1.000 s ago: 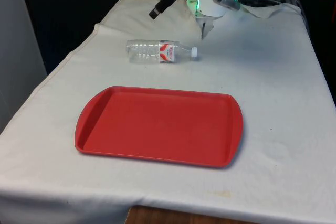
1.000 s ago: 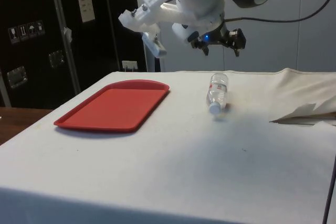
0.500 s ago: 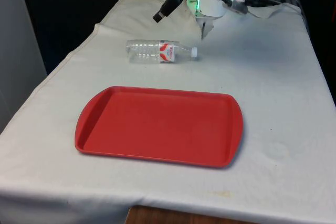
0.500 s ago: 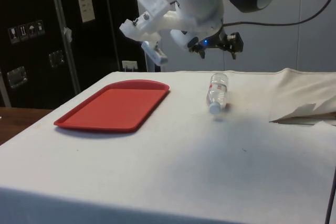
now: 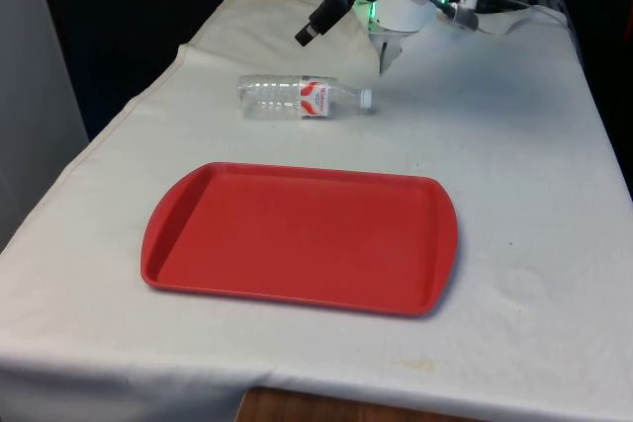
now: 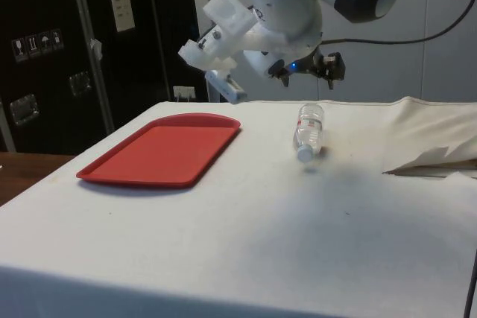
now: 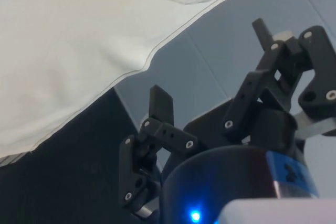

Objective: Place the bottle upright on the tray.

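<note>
A clear plastic bottle [image 5: 302,96] is lying on its side on the white cloth, well beyond the tray's far edge and not touching it. Its small white cap [image 5: 366,98] is pointing toward the front view's right, and a label with red and white markings is wrapping the body nearer the neck; the ribbed lower part looks empty, though its contents are hard to judge. In the side view the bottle [image 6: 308,130] is resting with its cap end nearest the camera. The red tray [image 5: 297,237] is sitting flat on the cloth, rectangular with rounded corners and a raised rim, its long side running across the front view.
</note>
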Tool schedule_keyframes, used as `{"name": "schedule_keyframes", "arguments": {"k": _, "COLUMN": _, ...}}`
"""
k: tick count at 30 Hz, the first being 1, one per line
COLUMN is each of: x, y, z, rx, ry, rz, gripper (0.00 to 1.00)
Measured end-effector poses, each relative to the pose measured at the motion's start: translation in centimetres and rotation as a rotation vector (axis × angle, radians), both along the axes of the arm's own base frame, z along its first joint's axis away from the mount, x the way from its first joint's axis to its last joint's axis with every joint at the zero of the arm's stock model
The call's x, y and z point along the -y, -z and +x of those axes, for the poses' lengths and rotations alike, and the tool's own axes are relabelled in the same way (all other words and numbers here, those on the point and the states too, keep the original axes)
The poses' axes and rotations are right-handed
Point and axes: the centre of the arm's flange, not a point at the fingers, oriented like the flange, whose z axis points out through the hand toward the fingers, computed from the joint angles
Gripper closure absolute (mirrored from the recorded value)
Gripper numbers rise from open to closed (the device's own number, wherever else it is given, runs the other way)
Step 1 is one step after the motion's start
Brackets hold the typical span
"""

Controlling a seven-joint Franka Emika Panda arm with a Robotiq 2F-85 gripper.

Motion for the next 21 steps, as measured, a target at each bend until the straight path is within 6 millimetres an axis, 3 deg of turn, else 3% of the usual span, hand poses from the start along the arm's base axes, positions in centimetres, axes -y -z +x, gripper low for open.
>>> {"name": "schedule_keyframes", "arguments": {"k": 21, "x": -0.59, "y": 0.88, "z": 0.16, "rx": 0.019, "ry": -0.05, "rz": -0.016, "gripper": 0.0}}
